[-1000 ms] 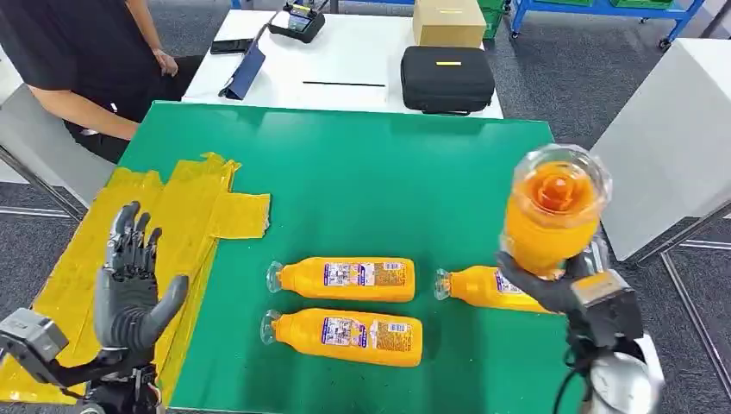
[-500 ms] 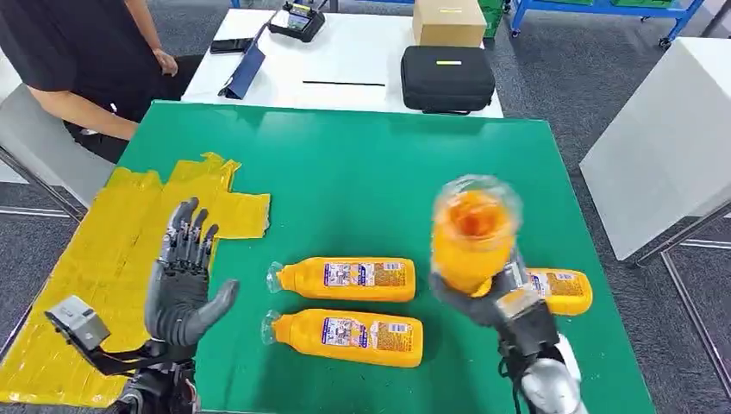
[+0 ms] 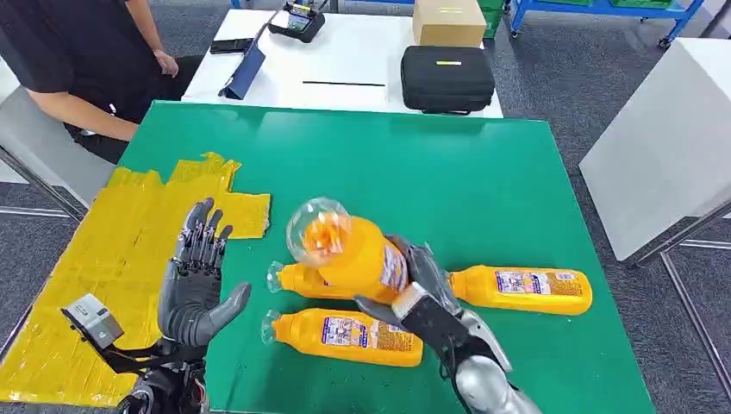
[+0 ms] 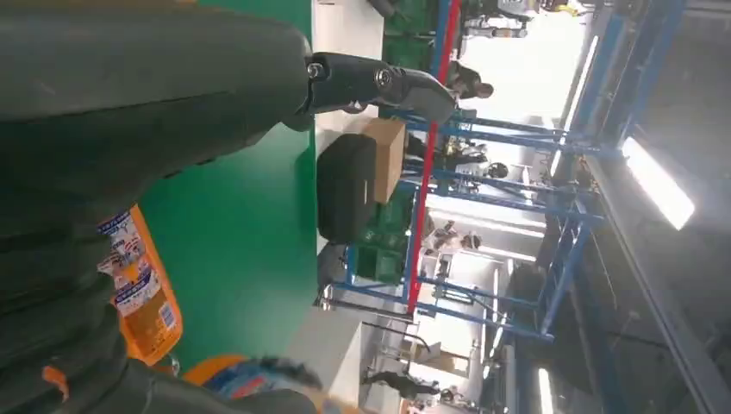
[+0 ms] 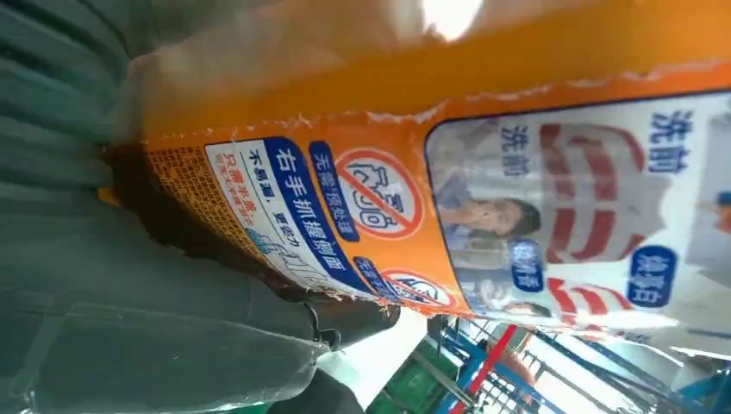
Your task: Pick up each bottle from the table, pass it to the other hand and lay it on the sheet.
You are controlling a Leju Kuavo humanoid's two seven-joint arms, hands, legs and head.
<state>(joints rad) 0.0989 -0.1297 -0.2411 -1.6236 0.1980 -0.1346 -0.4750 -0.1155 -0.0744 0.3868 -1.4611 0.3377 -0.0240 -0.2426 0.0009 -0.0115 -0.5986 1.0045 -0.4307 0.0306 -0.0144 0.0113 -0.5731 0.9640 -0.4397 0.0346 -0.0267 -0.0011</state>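
Orange bottle [image 3: 358, 256] is tilting, clear end pointing up-left toward the left robot hand [image 3: 196, 289], which is waiting open-palmed; the right robot hand [image 3: 422, 297] is gripping it.

Left hand [image 3: 196, 289] is up, palm facing inward, fingers [image 3: 203, 231] spread and straight, holding nothing. Right hand [image 3: 412, 293] reaches across toward it, fingers wrapped round a bottle [image 3: 355, 255].
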